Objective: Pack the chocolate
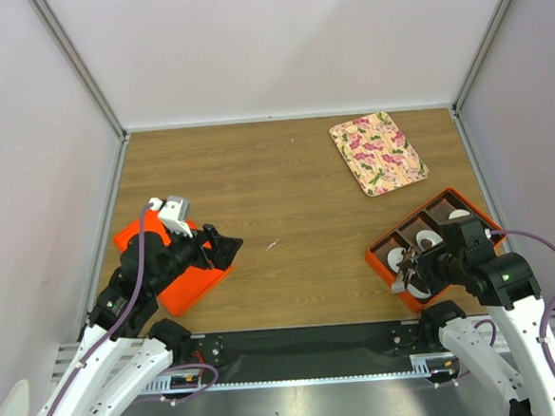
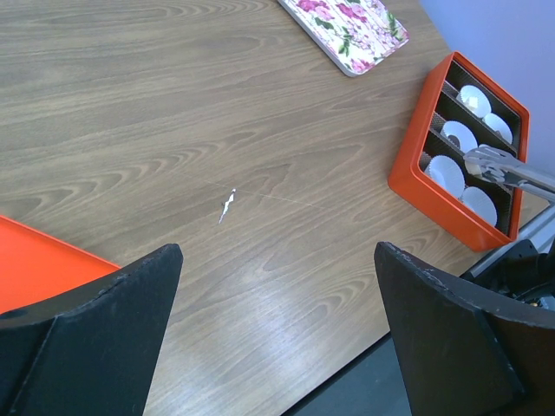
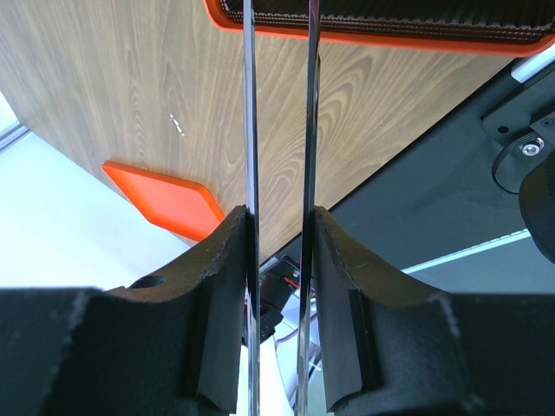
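Orange divided plastic box point(image 2: 408, 169) is sitting near the wooden table's point(image 2: 173, 104) right edge, with white paper cups point(image 2: 446, 172) lying in its compartments. Left wrist view is catching thin metal tongs point(image 2: 512, 172) reaching over those cups. The right wrist view is showing the right gripper point(image 3: 279, 260) clamping their arms. Left gripper point(image 2: 277, 260) is hanging spread wide. I cannot tell where the chocolate is.

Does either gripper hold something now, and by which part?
The right gripper holds metal tongs, jaws squeezing both arms well back from the tips. The left gripper is open, holding nothing.
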Robot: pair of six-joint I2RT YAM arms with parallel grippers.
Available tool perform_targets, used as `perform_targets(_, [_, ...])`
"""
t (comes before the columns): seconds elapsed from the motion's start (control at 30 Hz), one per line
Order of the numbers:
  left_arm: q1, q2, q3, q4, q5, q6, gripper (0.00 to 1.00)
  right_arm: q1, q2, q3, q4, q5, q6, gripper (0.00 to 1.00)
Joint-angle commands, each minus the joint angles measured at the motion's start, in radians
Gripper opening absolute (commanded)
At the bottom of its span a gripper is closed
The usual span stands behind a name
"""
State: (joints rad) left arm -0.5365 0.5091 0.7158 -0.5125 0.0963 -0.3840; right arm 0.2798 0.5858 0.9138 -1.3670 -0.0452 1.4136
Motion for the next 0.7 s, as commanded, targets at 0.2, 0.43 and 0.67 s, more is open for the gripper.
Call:
perform_targets(0.2, [0.004, -0.014, 0.034, 0.011, -0.015, 0.011, 1.00, 0.004, 0.000, 0.023, -0.126, 0.019, 0.018, 0.40])
perform_targets(0.43, [0.004, -0.015, 0.034, 0.011, -0.020, 0.011, 1.00, 0.004, 0.008, 0.036, -0.109, 0.022, 0.012, 0.43])
perform_targets(0.67, [0.004, -0.018, 0.033, 0.009, -0.024, 0.008, 1.00, 0.004, 0.017, 0.053, -0.115, 0.037, -0.001, 0.45])
